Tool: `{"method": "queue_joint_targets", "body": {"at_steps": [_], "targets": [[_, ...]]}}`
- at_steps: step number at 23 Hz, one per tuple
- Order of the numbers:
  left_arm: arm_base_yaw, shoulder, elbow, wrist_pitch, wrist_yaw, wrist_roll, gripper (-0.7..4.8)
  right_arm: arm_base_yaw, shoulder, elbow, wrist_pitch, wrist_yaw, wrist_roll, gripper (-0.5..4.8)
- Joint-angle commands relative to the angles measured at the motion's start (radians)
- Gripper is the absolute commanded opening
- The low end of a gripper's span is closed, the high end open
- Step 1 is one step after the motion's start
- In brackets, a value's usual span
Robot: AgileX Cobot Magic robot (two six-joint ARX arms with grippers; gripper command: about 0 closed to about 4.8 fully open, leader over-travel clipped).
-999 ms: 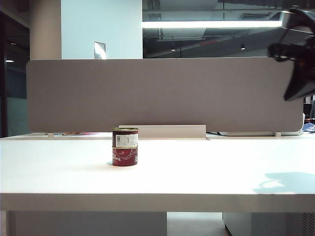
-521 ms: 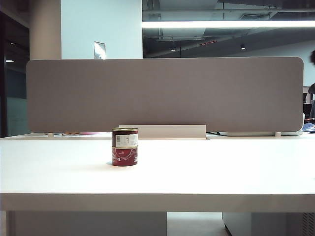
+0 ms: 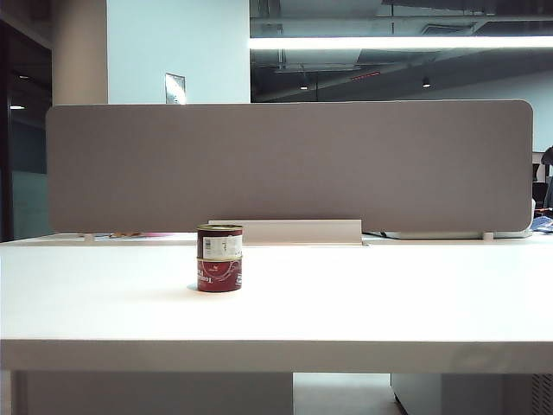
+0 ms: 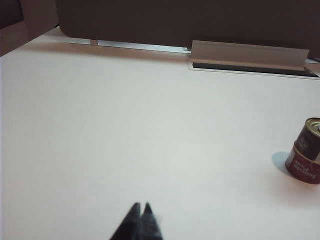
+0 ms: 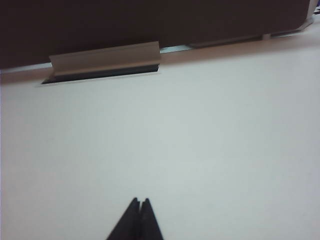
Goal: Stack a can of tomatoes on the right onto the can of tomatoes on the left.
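Two tomato cans stand stacked left of the table's middle: the upper can (image 3: 219, 242) with a pale label sits on the lower red can (image 3: 219, 274). The left wrist view catches the same stack, upper can (image 4: 313, 131) on lower can (image 4: 303, 166), far off to the side of my left gripper (image 4: 141, 206). That gripper is shut and holds nothing, low over bare table. My right gripper (image 5: 139, 201) is also shut and empty over bare table, and no can shows in its view. Neither arm appears in the exterior view.
A grey partition (image 3: 285, 164) runs along the table's far edge. In front of it lies a cable tray with a raised lid (image 3: 289, 230), also seen from both wrists as lid (image 4: 247, 54) and lid (image 5: 105, 59). The white table (image 3: 389, 303) spreads wide.
The right arm, seen at the upper right a second ago, has drawn back out of the exterior view, and its shadow has left the table. The stacked cans have not moved.
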Motion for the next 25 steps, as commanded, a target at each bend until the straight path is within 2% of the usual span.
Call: {"method": "queue_joint_targets", "body": {"at_steps": [1,12,25], "targets": [[0.001,0.001,0.004,0.012,0.003,0.004,-0.06,-0.001,-0.067,-0.034,-0.001,-0.006,0.011,-0.05],[0.001,0.001,0.004,0.011,0.003,0.004,-0.06,0.000,-0.271,-0.170,-0.050,-0.006,0.056,-0.05],[0.001,0.001,0.004,0.009,0.003,0.004,-0.06,-0.003,-0.374,-0.177,-0.203,-0.002,0.048,-0.05]]}}
